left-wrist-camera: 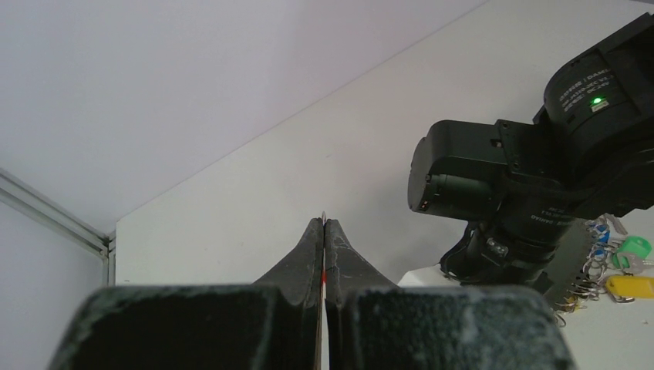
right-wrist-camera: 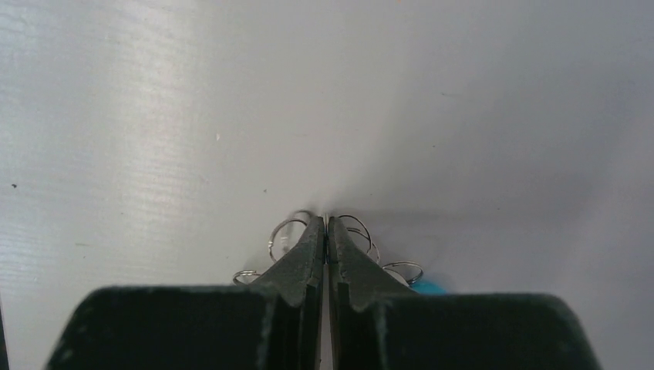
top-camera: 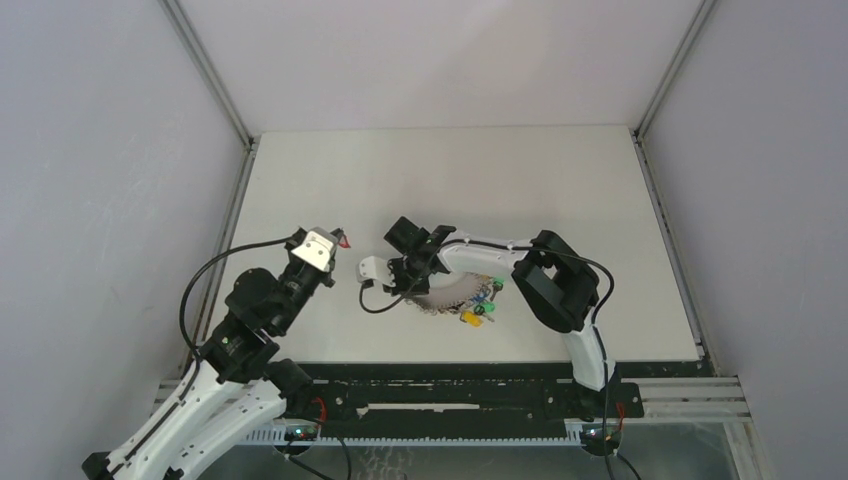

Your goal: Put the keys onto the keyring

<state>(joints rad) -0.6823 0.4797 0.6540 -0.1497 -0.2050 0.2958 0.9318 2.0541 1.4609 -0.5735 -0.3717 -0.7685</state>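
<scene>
My left gripper (top-camera: 336, 238) is shut on the key with the red tag (top-camera: 345, 240), held above the table's left middle. In the left wrist view the pinched jaws (left-wrist-camera: 325, 225) show a red sliver and the key's metal tip (left-wrist-camera: 325, 215). My right gripper (top-camera: 418, 287) is shut on the rim of the keyring (top-camera: 445, 300), which rests on the table with its colourful tagged keys (top-camera: 484, 297) to the right. In the right wrist view my gripper (right-wrist-camera: 327, 223) pinches a thin edge with small wire rings (right-wrist-camera: 286, 230) on both sides. The two grippers are a short gap apart.
The white table (top-camera: 450, 180) is walled by grey panels at left, right and back. The right arm's black wrist (left-wrist-camera: 532, 177) fills the right of the left wrist view, with the ring's grey mesh (left-wrist-camera: 574, 262), a green tag (left-wrist-camera: 636, 247) and a yellow tag (left-wrist-camera: 628, 287) below it.
</scene>
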